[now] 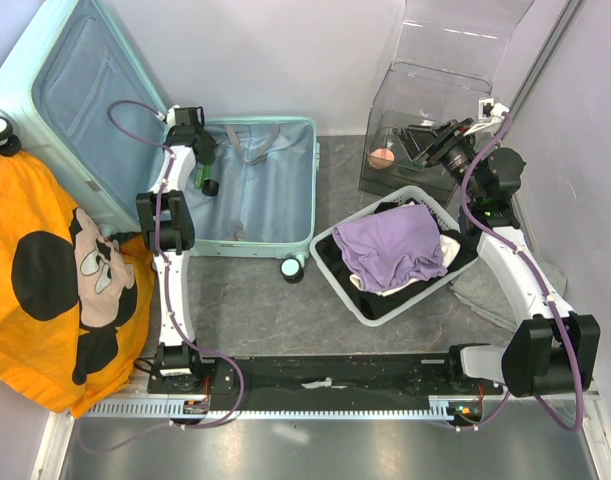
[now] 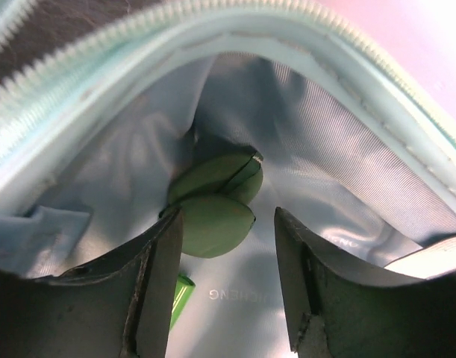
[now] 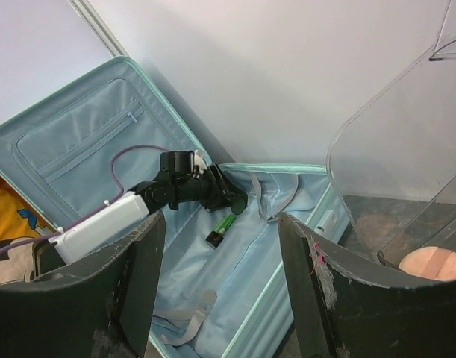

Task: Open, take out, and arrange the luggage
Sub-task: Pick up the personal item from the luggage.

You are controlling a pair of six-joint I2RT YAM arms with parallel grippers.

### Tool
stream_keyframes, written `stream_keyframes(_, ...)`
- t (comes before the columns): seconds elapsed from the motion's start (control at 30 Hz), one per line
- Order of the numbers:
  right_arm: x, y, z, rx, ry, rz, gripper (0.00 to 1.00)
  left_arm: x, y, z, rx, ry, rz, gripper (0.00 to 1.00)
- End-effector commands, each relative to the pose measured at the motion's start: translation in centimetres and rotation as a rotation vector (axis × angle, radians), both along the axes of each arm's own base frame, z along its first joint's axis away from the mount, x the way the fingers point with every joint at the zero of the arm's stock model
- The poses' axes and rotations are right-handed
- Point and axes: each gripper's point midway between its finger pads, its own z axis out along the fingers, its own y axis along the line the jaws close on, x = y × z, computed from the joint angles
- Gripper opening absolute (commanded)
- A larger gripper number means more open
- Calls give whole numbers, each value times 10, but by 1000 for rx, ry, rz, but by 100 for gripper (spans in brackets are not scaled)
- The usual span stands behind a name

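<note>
The mint luggage lies open: its lid [image 1: 80, 95] stands open on the left and its base [image 1: 270, 205] lies flat, lined in pale blue with grey straps. My left gripper [image 1: 204, 156] is inside the base at its back left corner. In the left wrist view it [image 2: 228, 235] is open, with a green rounded object [image 2: 213, 220] just ahead, touching the left finger [image 2: 157, 276]. A green and black tube [image 1: 210, 184] lies beside it on the lining. My right gripper [image 1: 417, 140] is open and empty by the clear box, facing the luggage [image 3: 287, 246].
A clear plastic box [image 1: 435, 110] at the back right holds a peach round thing [image 1: 382, 158]. A white mesh basket [image 1: 357, 300] with purple and black clothes stands right of the luggage. An orange Mickey Mouse cloth [image 1: 45, 300] covers the left side.
</note>
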Motion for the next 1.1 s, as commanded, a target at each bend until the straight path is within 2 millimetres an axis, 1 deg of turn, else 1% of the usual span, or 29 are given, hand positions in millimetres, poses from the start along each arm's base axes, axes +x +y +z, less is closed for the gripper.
stream_keyframes(0.0, -7, 4, 16, 14, -59, 25, 70, -32, 19, -37, -72, 136, 102, 60)
stream_keyframes(0.2, -8, 4, 16, 24, -57, 28, 70, -43, 12, -55, -145, 194, 120, 60)
stream_keyframes(0.3, -8, 4, 17, 25, -60, 26, 70, -45, 11, -60, -177, 203, 124, 56)
stream_keyframes(0.5, -6, 3, 13, 23, -53, 20, 70, -46, 14, -63, -202, 207, 128, 42)
stream_keyframes(0.53, -5, 3, 12, 23, -49, 20, 70, -47, 15, -63, -203, 208, 127, 36)
stream_keyframes(0.6, -3, 4, 9, 24, -42, 22, 70, -47, 14, -63, -200, 208, 122, 28)
stream_keyframes(0.77, -2, 4, 8, 23, -40, 22, 70, -45, 16, -61, -186, 201, 97, 22)
stream_keyframes(0.83, -2, 4, 7, 23, -39, 22, 70, -45, 16, -60, -176, 200, 79, 13)
stream_keyframes(0.87, -2, 4, 7, 22, -38, 21, 70, -43, 14, -55, -178, 186, 64, 9)
stream_keyframes(0.9, -2, 4, 6, 23, -36, 22, 70, -46, 12, -58, -180, 193, 52, 2)
stream_keyframes(0.93, 0, 4, 5, 22, -32, 21, 70, -46, 11, -55, -174, 186, 37, 2)
stream_keyframes(0.97, 0, 4, 5, 22, -32, 20, 70, -37, 9, -35, -174, 122, 11, 2)
stream_keyframes(1.0, 0, 4, 4, 23, -28, 20, 70, -44, 5, -44, -176, 138, -2, 1)
stream_keyframes(1.03, 1, 4, 3, 23, -26, 20, 70, -44, 5, -40, -164, 117, -12, 1)
stream_keyframes(1.07, 1, 4, 3, 25, -25, 21, 70, -43, 0, -33, -175, 96, -40, 2)
